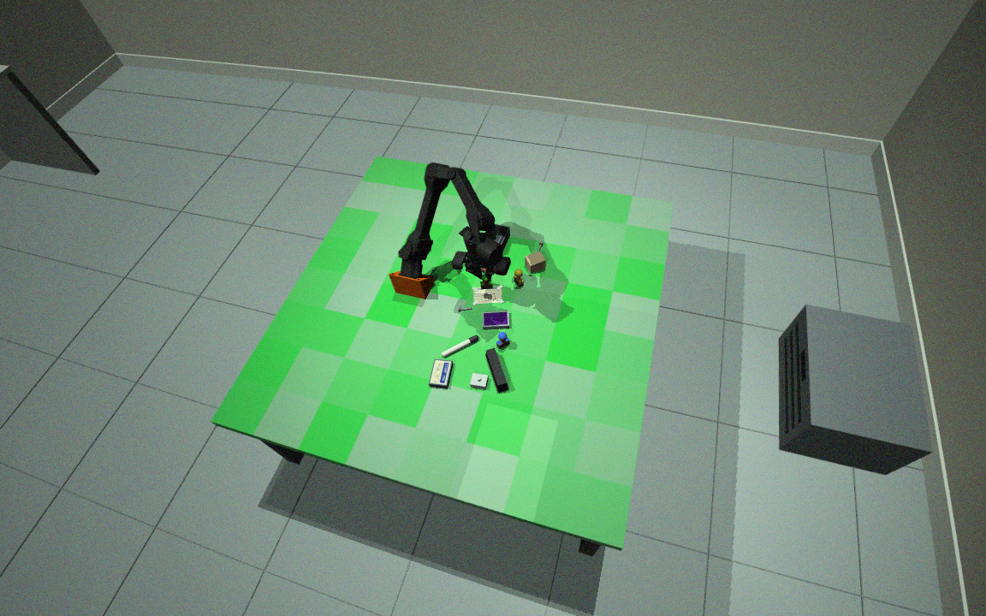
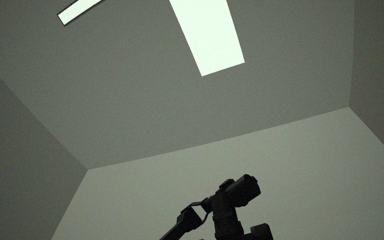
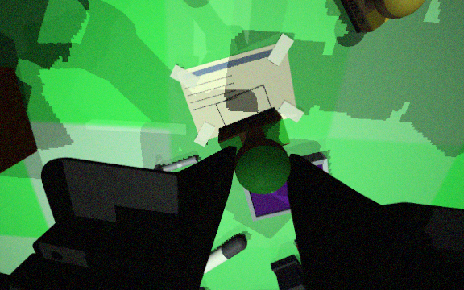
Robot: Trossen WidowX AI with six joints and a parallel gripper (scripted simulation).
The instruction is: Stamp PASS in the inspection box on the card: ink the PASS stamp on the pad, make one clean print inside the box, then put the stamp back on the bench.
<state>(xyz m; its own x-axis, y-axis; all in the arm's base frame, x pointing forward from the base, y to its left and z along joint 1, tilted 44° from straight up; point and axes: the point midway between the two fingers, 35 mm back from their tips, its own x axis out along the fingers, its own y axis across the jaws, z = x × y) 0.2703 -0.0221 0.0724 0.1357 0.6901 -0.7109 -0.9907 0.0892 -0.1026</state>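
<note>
Green and round-knobbed, the stamp with a dark rectangular base (image 3: 263, 167) is clamped by its knob between our black jaws (image 1: 485, 277). We have it over the lower edge of the cream card with a blue stripe (image 1: 478, 299) (image 3: 212, 85), our landmark, whose corners carry pale strips of tape; whether the base touches the card, we cannot tell. Inside the card's outlined box we see a dark patch resembling a shadow, and we cannot make out a print. From above, our black arm (image 1: 427, 210) (image 2: 224, 217) reaches over the green checkered desk (image 1: 405, 398) to the card. Just below the card in that view lies the purple ink pad in a pale case (image 1: 495, 319) (image 3: 270, 201), and farther below it are a white marker with a dark cap (image 1: 459, 346) (image 3: 232, 247) and a small blue-knobbed stamp (image 1: 502, 339). Right of the card stands a yellow-knobbed stamp (image 1: 518, 277) (image 3: 397, 6).
</note>
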